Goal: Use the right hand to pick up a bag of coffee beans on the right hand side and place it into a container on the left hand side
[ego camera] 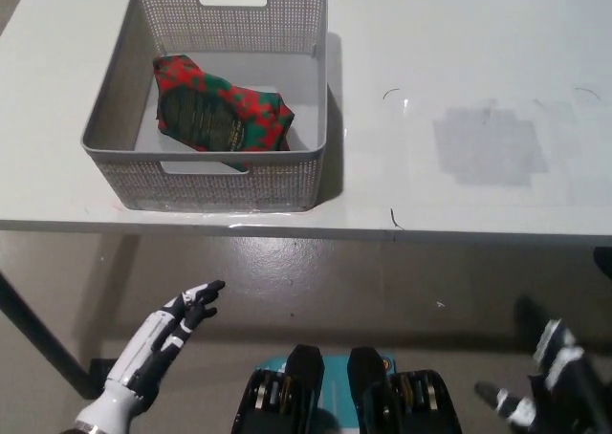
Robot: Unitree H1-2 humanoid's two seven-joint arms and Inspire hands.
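Note:
A red and green bag of coffee beans (218, 109) with a dark oval label lies inside the grey mesh basket (212, 174) at the table's left. My black right hand (557, 388) hangs low at the bottom right, below the table edge, open and holding nothing. My white left hand (158, 343) rests at the lower left, under the table's front edge, fingers stretched out and apart.
The white table (459, 71) carries a pale grey rectangular patch (488, 145) on its right half. A dark table leg (33, 334) runs down at the far left over the concrete floor.

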